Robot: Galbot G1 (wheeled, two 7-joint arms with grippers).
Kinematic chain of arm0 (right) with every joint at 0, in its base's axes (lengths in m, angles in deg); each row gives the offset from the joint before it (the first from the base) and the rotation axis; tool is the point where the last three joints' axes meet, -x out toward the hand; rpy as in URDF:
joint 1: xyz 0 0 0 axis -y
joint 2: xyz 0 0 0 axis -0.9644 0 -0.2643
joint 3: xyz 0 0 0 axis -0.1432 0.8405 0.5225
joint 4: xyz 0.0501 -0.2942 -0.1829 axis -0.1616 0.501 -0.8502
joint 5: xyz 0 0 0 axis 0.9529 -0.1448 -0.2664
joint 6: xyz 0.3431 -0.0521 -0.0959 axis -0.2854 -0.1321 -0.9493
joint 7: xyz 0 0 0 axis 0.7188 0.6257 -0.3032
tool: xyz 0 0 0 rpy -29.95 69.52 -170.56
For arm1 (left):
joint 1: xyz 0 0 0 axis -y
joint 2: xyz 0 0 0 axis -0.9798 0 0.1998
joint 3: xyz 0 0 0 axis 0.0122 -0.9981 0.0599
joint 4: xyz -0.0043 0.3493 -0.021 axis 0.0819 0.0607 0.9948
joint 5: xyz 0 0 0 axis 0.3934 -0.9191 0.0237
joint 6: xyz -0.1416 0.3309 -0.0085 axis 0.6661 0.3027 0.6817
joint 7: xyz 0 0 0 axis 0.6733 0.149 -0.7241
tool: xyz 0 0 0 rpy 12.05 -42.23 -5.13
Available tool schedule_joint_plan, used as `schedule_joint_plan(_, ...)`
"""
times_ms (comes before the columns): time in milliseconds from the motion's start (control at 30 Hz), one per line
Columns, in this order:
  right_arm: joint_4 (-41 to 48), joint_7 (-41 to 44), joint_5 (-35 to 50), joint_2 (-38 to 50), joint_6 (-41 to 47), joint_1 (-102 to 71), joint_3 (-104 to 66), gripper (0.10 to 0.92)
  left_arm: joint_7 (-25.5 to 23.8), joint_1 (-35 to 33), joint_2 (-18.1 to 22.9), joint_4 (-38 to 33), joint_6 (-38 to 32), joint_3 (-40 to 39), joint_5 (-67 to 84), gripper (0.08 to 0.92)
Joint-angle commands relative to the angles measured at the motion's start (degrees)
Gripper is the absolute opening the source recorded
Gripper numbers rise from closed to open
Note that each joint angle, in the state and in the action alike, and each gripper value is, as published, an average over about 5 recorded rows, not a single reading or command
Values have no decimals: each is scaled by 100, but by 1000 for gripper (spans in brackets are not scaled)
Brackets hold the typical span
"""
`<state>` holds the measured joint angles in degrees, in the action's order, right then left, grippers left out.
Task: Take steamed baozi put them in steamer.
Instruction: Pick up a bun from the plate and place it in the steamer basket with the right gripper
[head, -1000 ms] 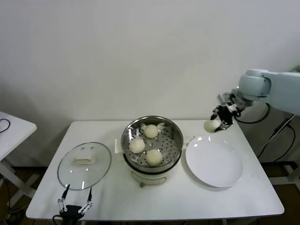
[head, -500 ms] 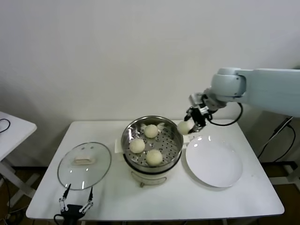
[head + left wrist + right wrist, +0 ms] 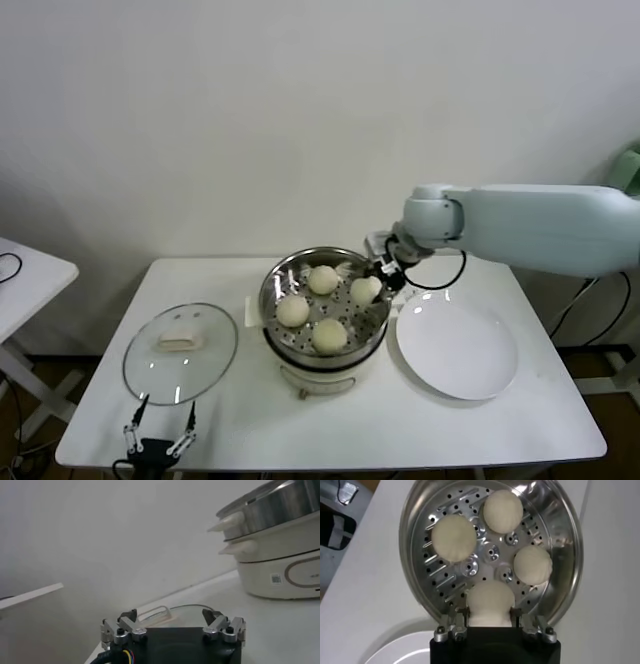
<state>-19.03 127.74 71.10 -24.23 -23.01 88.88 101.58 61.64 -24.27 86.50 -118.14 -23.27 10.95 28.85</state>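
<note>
Head view showed the left gripper (image 3: pixel 158 437) nearest the robot, parked at the table's front edge, well to the left of the steamer (image 3: pixel 325 305) and just in front of the round glass lid (image 3: pixel 180 352); its fingers stood spread wide with nothing between them. In the left wrist view the same gripper (image 3: pixel 172 625) hung low over the white table (image 3: pixel 280 630), with the lid's handle (image 3: pixel 155 615) lying flat beyond it and the steamer's cream-white base (image 3: pixel 280 575) farther off.

The lid lay flat on the table just left of the steamer. A flat white plate (image 3: pixel 457 345) sat just right of the steamer, bare.

Inside the steamer, three steamed baozi rested on the perforated tray: one at the front (image 3: pixel 328 335), one toward the left side (image 3: pixel 292 311), and one at the back (image 3: pixel 322 279). The right wrist view looked straight down on them (image 3: pixel 454 537) (image 3: pixel 503 511) (image 3: pixel 532 565), apart from each other on the tray (image 3: pixel 490 555).

The right gripper (image 3: pixel 378 281) reached in from the plate side over the steamer's right rim, clenched on the fourth baozi (image 3: pixel 364 290), which was over the right part of the tray. In the right wrist view this baozi (image 3: pixel 490 602) sat pinched between the two fingers (image 3: pixel 451 617); whether it touched the tray could not be told.
</note>
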Motion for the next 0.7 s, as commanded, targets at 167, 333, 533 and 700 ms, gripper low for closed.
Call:
schedule_joint_plan(167, 509, -99, -349, -237, 45, -845, -342, 561, 4, 11, 3, 1, 6, 16, 27, 823)
schedule_joint_plan(333, 554, -160, -285, -230, 29, -882, -420, 583, 5, 21, 0, 17, 6, 24, 36, 823)
schedule_joint_plan(533, 398, -130, 52, -83, -21, -473, -355, 736, -1, 19, -4, -12, 17, 28, 43, 823)
schedule_joint_plan(700, 216, -78, 522, 227, -61, 198, -219, 817, -8, 23, -16, -48, 34, 27, 49, 823)
